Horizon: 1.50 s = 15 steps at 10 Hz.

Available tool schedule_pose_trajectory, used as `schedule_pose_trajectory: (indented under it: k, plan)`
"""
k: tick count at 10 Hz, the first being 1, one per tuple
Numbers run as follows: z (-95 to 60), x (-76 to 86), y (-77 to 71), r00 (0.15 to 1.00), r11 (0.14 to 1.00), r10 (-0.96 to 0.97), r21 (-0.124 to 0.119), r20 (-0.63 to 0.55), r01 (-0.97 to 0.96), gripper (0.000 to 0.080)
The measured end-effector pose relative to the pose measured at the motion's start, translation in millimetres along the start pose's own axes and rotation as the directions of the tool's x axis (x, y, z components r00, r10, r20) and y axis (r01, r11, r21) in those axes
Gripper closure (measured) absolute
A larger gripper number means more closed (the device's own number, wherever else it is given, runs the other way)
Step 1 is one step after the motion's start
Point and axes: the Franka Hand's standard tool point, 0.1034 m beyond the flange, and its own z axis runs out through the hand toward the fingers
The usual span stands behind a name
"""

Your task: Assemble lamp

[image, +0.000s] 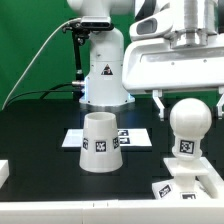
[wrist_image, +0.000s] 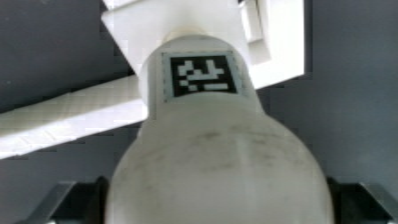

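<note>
The white ball-headed bulb (image: pixel 188 125) stands upright on the squarish base block (image: pixel 192 186) at the exterior view's right. My gripper (image: pixel 190 104) hangs straight above it, closed on the top of the ball head, with one finger on each side. In the wrist view the bulb (wrist_image: pixel 210 140) fills the space between the dark fingers (wrist_image: pixel 75 202), its tag facing the camera. The truncated-cone shade (image: pixel 101 143) stands wide end down on the table at the middle, apart from the bulb.
The marker board (image: pixel 135 136) lies flat behind the shade. The big white robot pedestal (image: pixel 104 72) stands at the back. A white edge (image: pixel 3 172) shows at the exterior view's left.
</note>
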Motion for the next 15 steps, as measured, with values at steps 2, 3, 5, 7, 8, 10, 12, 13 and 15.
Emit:
schedule_pose_trajectory:
  k: [2,3,5,7,8,10,12,13,15]
  plan:
    - [2.5,-0.2,-0.2,0.999,1.0,0.001,0.022,-0.05,0.0,0.0226]
    - [2.4,0.7,0.6,0.997,0.999,0.002,0.033,-0.078,0.001,0.0226]
    - [2.5,0.7,0.5,0.997,0.999,-0.012,0.031,-0.077,0.014,0.0219]
    - [3.6,-0.8,2.7,0.998,0.999,-0.037,0.019,-0.057,0.038,0.0128]
    - [4.1,-0.5,2.4,0.996,0.996,-0.093,-0.007,0.014,0.093,0.0128]
    - [5.2,8.3,8.1,0.977,0.982,-0.182,-0.028,0.109,0.186,0.0101]
    - [3.8,8.5,3.5,0.961,0.981,-0.177,-0.042,0.212,0.19,0.01]
    - [2.6,4.3,9.1,0.941,0.979,-0.173,-0.058,0.29,0.198,0.01]
    - [2.3,10.3,9.8,0.934,0.979,-0.164,-0.067,0.316,0.194,0.01]
